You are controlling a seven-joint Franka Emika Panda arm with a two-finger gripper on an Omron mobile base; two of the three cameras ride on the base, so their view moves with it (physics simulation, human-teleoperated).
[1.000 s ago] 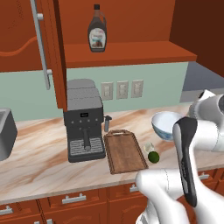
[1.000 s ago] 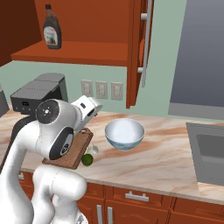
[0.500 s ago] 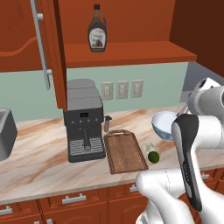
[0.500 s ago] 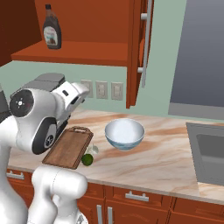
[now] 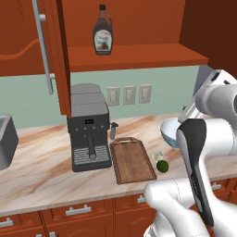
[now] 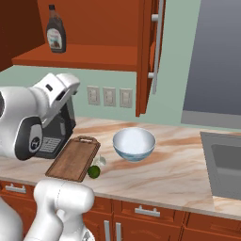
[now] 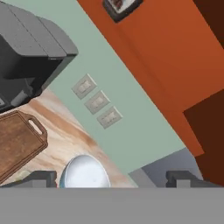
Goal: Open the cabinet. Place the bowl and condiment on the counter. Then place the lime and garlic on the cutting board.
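The cabinet (image 5: 134, 58) stands open, its door (image 6: 147, 56) swung out. On its shelf stands the condiment (image 5: 102, 31) (image 6: 55, 35), whose base shows in the hand view (image 7: 122, 5). The pale bowl (image 6: 134, 143) (image 7: 85, 173) rests on the counter (image 6: 183, 164), partly behind my arm in the left base view (image 5: 169, 132). Off the cutting board's (image 5: 133, 159) (image 6: 74, 158) (image 7: 17, 142) right edge lie the lime (image 5: 162, 166) (image 6: 94, 172) and the garlic (image 5: 158, 155) (image 6: 99, 161). My gripper (image 7: 111, 181) is open and holds nothing, above the bowl and facing the wall.
A black coffee machine (image 5: 88, 127) (image 7: 30, 48) stands left of the board. Wall outlets (image 7: 97, 101) sit behind the counter. A sink (image 6: 226, 169) is at the far right. The left cabinet door (image 5: 44, 51) hangs open over the machine.
My arm has lifted up and back from low over the board and bowl toward the shelf. The bowl, lime and garlic have stayed where they were.
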